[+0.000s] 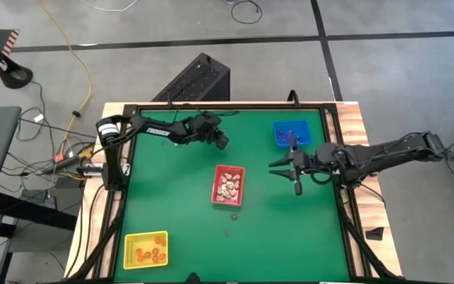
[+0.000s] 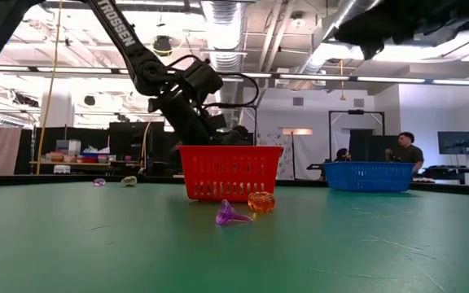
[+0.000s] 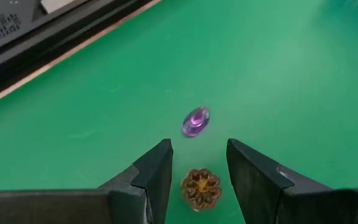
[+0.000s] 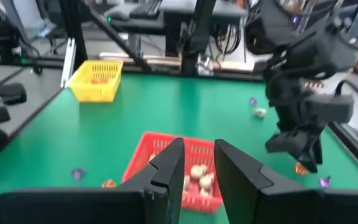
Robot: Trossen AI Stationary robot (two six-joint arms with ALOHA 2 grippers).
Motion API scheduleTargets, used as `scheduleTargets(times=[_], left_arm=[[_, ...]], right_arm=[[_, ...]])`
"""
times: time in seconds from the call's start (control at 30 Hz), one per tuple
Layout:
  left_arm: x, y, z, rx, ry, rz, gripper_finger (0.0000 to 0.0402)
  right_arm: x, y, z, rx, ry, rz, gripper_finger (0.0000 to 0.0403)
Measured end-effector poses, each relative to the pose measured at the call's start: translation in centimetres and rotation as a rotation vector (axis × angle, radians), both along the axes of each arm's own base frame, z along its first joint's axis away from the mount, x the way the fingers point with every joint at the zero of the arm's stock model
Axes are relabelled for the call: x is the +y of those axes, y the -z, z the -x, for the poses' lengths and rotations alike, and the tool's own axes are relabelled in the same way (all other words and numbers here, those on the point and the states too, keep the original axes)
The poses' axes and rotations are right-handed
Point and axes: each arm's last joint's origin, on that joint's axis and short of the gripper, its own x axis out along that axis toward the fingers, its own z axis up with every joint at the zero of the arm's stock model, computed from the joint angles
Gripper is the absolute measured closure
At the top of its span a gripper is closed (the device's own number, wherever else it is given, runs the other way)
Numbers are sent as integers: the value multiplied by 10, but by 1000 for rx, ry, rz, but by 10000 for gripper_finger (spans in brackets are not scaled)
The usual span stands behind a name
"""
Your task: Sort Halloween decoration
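Observation:
My left gripper (image 3: 197, 155) is open and low over the green mat near the table's far edge, also seen from above (image 1: 220, 141). Its fingers stand on either side of an orange-brown pumpkin trinket (image 3: 201, 188) without touching it. A purple trinket (image 3: 196, 121) lies on the mat just beyond. My right gripper (image 4: 199, 155) is open and empty, hovering right of the red tray (image 1: 228, 185), which holds cream trinkets (image 4: 199, 176). Another purple trinket (image 2: 233, 215) and an orange one (image 2: 260, 202) lie on the mat in front of the red tray.
A blue tray (image 1: 292, 132) sits by the far right corner and a yellow tray (image 1: 146, 249) with orange trinkets by the near left corner. Small trinkets (image 2: 129, 181) lie on the far mat. People sit in the room behind (image 2: 404, 151).

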Motion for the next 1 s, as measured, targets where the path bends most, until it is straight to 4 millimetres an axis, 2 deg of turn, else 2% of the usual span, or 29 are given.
scheduleTargets(times=[0.17,0.53,0.7,0.83,1.0], left_arm=[[1,2,2,8,-22,22,260],[-3,28,-2,71,-18,58,260],[-5,31,0,111,-31,56,260],[-6,26,1,98,-18,69,260],[-8,7,3,50,-12,74,260]], right_arm=[[0,4,0,40,3,-9,284],[0,2,0,24,8,-32,284],[0,2,0,22,8,-33,284],[0,2,0,22,8,-33,284],[0,2,0,22,7,-33,284]])
